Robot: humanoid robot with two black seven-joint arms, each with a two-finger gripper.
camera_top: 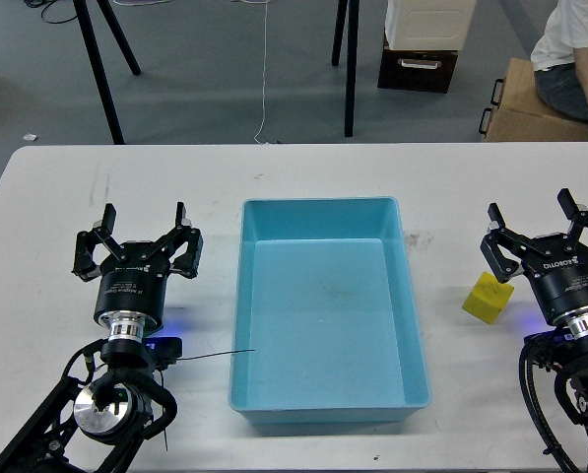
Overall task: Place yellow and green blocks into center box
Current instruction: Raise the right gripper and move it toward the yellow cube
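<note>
The center box (pixel 323 409) is a light-blue tray with low walls, empty, in the middle of the white table. A small yellow block (pixel 488 298) rests on the table to the right of the tray, just left of my right arm's wrist and nearer to me than its fingertips. No green block is in view. My right gripper (pixel 530 207) is open and holds nothing. My left gripper (pixel 143 217) is open too, left of the tray, nothing between its fingers.
A thin black wire (pixel 215 355) sticks out from my left arm over the tray's left wall. Beyond the table's far edge stand black tripod legs (pixel 351 69), a brown cardboard box (pixel 530 103) and a seated person (pixel 574 49).
</note>
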